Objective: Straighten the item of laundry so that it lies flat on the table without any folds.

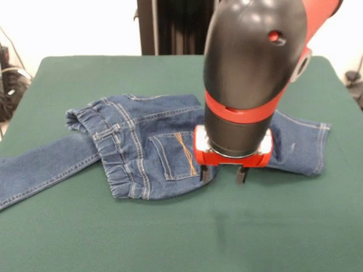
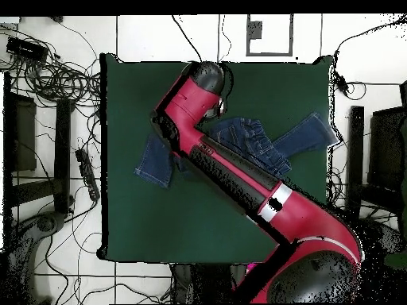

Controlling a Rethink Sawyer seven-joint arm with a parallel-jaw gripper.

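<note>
Nearest the front camera is bare bench (image 1: pixel 238 238), green and empty up to the lower edge of the jeans (image 1: pixel 147 147). Just behind that strip the jaws (image 1: pixel 224 174) hang from the arm (image 1: pixel 255 68): two dark tips stand apart, one above the hem of the seat near the orange-stitched pocket (image 1: pixel 178 154), the other just clear over the cloth of the bench. Nothing is clamped between them, and the tips do not touch the surface.

The jeans lie mid-bench and are far from flat. The gathered waistband (image 1: pixel 108 153) lies spread out on the front view's left, one leg (image 1: pixel 39 167) runs out past the left edge, and the other leg (image 1: pixel 300 144) shows beyond the wrist on the right, partly hidden by it. From overhead the jeans (image 2: pixel 262 143) spread on both sides of the arm (image 2: pixel 238 175), which covers their middle.

Risks, as I judge them: closing here would pinch only the hem, so a pull might slip off or drag the whole garment without opening the waistband roll. A tip pressed too low could also snag the bench cover. Pulling toward the long leg might bunch the seat further
</note>
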